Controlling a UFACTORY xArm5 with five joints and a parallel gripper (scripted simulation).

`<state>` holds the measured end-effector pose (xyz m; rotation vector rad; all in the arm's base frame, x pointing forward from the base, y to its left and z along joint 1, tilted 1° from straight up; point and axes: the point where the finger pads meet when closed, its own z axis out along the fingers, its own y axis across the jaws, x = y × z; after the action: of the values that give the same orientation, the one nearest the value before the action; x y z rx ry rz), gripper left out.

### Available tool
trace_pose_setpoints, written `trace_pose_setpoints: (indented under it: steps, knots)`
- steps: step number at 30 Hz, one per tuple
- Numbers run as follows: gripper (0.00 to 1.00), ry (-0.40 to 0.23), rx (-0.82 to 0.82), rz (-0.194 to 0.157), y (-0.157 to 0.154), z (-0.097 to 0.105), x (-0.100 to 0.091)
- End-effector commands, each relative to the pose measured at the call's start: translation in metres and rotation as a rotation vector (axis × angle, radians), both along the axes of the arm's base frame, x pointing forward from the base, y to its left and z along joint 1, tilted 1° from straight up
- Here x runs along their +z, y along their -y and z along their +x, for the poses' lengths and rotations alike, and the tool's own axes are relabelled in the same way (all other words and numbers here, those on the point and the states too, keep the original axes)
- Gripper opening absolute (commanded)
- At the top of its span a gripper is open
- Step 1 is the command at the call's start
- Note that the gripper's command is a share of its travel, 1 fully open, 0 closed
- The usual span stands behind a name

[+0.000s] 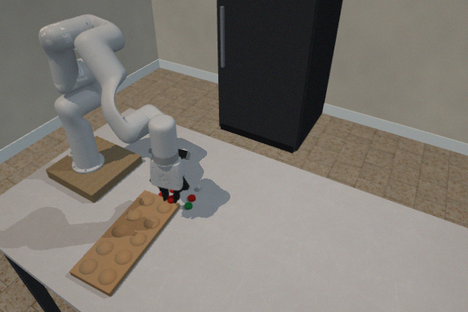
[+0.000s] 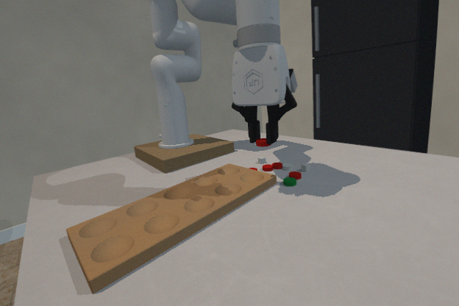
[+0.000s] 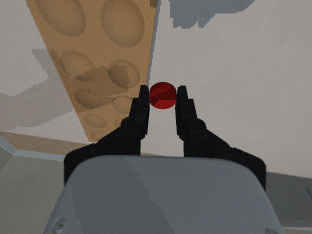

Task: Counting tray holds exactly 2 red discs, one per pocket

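My gripper (image 2: 262, 136) is shut on a red disc (image 2: 262, 142) and holds it a little above the table, by the far end of the counting tray. In the wrist view the disc (image 3: 163, 95) sits between my fingertips, just to the right of the tray's long edge. The wooden tray (image 1: 126, 236) lies flat with two rows of round pockets, and every pocket I can see is empty. It also shows in the exterior view (image 2: 170, 213) and in the wrist view (image 3: 100, 55). Loose red discs (image 2: 267, 167) (image 2: 277, 165) (image 2: 295, 174) lie on the table past the tray's far end.
A green disc (image 2: 290, 181) lies next to the loose red ones, also in the top view (image 1: 188, 205). Small white cubes (image 2: 261, 159) (image 2: 303, 167) lie among them. The arm's wooden base plate (image 1: 94, 172) stands beside the tray. A black fridge (image 1: 271, 47) stands behind the table.
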<state>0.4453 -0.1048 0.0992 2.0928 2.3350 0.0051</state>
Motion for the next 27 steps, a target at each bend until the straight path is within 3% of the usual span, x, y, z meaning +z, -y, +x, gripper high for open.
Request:
trace_pose_setpoints:
  steps: [1,8,10,11,15,25,27]
  knots:
    - [0.00,-0.001,0.003,0.000,0.042,0.002,0.001]
    - [0.00,-0.004,0.003,0.000,0.112,-0.009,0.001]
    - [0.00,-0.004,0.003,0.000,0.112,-0.009,0.001]
    - [0.00,-0.005,0.003,0.000,0.141,-0.017,0.001]
    - [0.00,-0.006,0.003,0.001,0.169,-0.027,0.001]
    - [0.00,-0.008,0.003,0.003,0.261,-0.073,-0.001]
    - [0.00,-0.008,0.003,0.003,0.261,-0.073,-0.001]
